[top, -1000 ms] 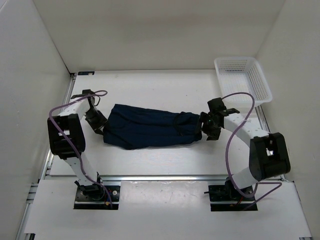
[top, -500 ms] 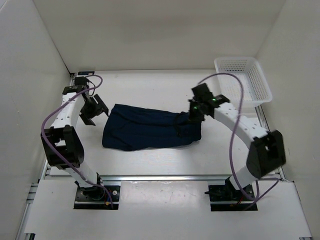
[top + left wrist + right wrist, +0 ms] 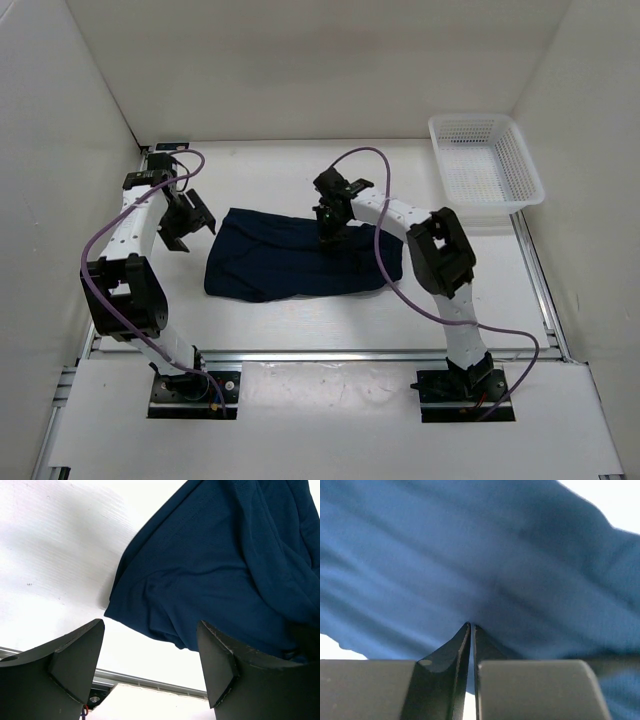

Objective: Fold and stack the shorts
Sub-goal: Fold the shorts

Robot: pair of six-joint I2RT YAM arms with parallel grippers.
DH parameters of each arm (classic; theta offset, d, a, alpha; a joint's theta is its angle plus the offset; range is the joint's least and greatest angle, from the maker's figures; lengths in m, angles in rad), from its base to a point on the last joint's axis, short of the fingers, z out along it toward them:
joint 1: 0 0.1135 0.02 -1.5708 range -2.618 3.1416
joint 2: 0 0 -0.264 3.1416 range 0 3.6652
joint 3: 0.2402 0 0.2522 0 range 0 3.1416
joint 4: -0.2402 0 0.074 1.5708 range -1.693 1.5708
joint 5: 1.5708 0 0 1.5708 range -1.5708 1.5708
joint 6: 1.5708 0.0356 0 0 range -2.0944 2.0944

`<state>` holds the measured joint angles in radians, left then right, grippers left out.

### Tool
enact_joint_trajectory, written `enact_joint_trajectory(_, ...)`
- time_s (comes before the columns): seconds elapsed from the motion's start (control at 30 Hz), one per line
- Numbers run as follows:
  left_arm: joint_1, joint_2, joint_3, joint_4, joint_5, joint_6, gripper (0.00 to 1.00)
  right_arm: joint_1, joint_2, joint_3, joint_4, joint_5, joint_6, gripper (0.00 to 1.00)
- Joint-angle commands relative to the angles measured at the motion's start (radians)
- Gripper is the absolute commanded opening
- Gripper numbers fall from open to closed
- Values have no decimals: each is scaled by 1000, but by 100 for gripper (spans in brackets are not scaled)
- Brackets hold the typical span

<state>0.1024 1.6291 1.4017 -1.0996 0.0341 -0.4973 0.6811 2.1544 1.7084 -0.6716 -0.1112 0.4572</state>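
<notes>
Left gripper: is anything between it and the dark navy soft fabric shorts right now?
Nothing but a narrow strip of bare white table lies between the open left gripper and the dark navy soft fabric shorts, seen in the top external view.

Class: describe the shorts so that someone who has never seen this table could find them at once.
Start at the white table and look to its middle. The shorts lie there, a rumpled dark navy cloth, unlike the white mesh basket at the far right corner.
</notes>
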Motion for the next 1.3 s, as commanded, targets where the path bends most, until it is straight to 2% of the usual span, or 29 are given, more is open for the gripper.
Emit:
enact_joint_trajectory(0.0,-4,-32,14,-6,-14,16,85,-15,59,118,-46,42,0,8)
enact_joint_trajectory(0.33,-4,-32,-23,4,-5,34,85,-94,211,413,-101,154,52,7)
enact_joint_trajectory(0.47,-4,-5,-41,35,4,34,88,-133,289,548,-117,65,61,12)
enact_joint_trajectory(0.53,-4,11,-52,35,4,34,89,-133,289,562,-117,39,61,13)
enact_joint_trajectory(0.6,-13,23,-52,35,4,34,89,-133,204,525,-106,39,61,15)
enact_joint_trajectory(0.63,-13,32,-52,44,4,34,89,-133,164,463,-96,59,51,17)
enact_joint_trajectory(0.7,-13,32,-41,44,4,34,90,-144,6,358,-50,117,38,33)
enact_joint_trajectory(0.73,-13,41,-41,44,-8,43,90,-155,-119,290,-25,133,38,43)
enact_joint_trajectory(0.77,-13,41,-41,44,-8,43,90,-170,-181,143,-4,145,38,67)
enact_joint_trajectory(0.8,-13,51,-41,44,-8,43,90,-179,-239,70,22,156,38,77)
enact_joint_trajectory(0.83,-13,51,-41,44,-8,43,90,-190,-343,1,23,156,49,81)
enact_joint_trajectory(0.87,-13,51,-41,44,-8,43,90,-216,-396,-141,36,166,49,90)
enact_joint_trajectory(1.0,-13,51,-41,55,-8,34,90,-302,-618,-488,78,124,116,95)
enact_joint_trajectory(1.03,-13,51,-41,55,-8,34,90,-328,-687,-554,119,41,144,95)
enact_joint_trajectory(1.13,-13,42,-50,55,-8,34,90,-467,-772,-783,222,-103,214,95)
enact_joint_trajectory(1.17,-13,41,-50,55,1,34,90,-492,-786,-829,252,-202,233,95)
enact_joint_trajectory(1.2,-23,31,-50,55,1,34,90,-511,-812,-910,283,-234,253,94)
enact_joint_trajectory(1.27,-23,21,-59,55,1,34,90,-520,-835,-966,361,-268,314,93)
